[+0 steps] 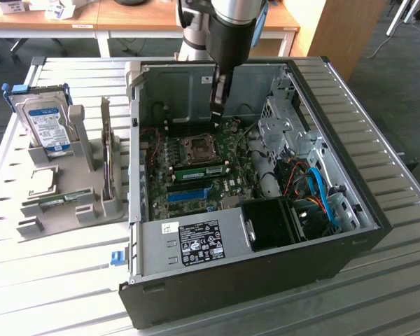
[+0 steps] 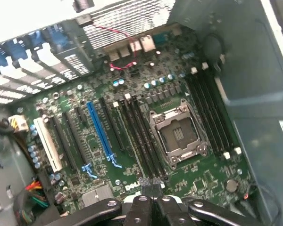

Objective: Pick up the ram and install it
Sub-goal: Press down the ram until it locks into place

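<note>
Upper middle of the exterior view: an arm [image 1: 231, 28] reaching down into an open computer case [image 1: 378, 210] lying on its side on a slatted metal desk [image 1: 406, 280]. At the arm's end, the tool [image 1: 216, 120], pinched narrow with its dark fingers pressed together, hanging above the far edge of the green motherboard [image 1: 231, 185], over a row of black slots [image 1: 189, 128]. Cannot tell whether anything thin sits between the fingers.

Centre of the frame, well below the tool: the ram [image 1: 199, 170], lying lengthwise across the board, just under the processor socket [image 1: 198, 147] and above the blue slot [image 1: 189, 194]. Apart from the tool, not touched by it.

Lower right inside the case: a black fan housing [image 1: 269, 222], beside blue and red cables [image 1: 322, 192]. Along the near wall, a white and black label [image 1: 199, 241].

Left of the frame, outside the case: a grey holder [image 1: 91, 168] carrying an upright hard drive [image 1: 45, 122], a square silver chip [image 1: 42, 180] and a second green stick [image 1: 56, 199].

From the wrist: the tool [image 2: 151, 183] closed, fingertips meeting over the board. Beyond them, the open processor socket [image 2: 178, 134], flanked by long black slots [image 2: 212, 117] on one side and by more dark slots, the blue slot [image 2: 100, 134] and a white slot [image 2: 47, 143] on the other.
</note>
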Robot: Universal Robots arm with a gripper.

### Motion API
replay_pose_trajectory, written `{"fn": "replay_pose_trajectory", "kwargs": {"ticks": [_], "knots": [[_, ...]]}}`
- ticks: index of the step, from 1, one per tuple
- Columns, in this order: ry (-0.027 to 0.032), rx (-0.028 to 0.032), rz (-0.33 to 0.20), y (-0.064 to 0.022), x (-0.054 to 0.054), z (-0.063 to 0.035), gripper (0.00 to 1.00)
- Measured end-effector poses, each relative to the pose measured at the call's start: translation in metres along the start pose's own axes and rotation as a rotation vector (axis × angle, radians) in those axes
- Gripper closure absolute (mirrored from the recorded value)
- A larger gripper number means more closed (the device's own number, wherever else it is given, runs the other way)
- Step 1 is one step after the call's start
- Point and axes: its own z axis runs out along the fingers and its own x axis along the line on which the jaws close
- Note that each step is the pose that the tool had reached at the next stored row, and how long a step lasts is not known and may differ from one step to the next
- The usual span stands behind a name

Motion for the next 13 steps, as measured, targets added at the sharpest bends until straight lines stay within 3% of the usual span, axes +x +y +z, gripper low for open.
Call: {"fn": "replay_pose_trajectory", "kwargs": {"ticks": [13], "knots": [[-0.0093,0.0144,0.232,-0.0001,0.0001,0.0016,0.89]]}}
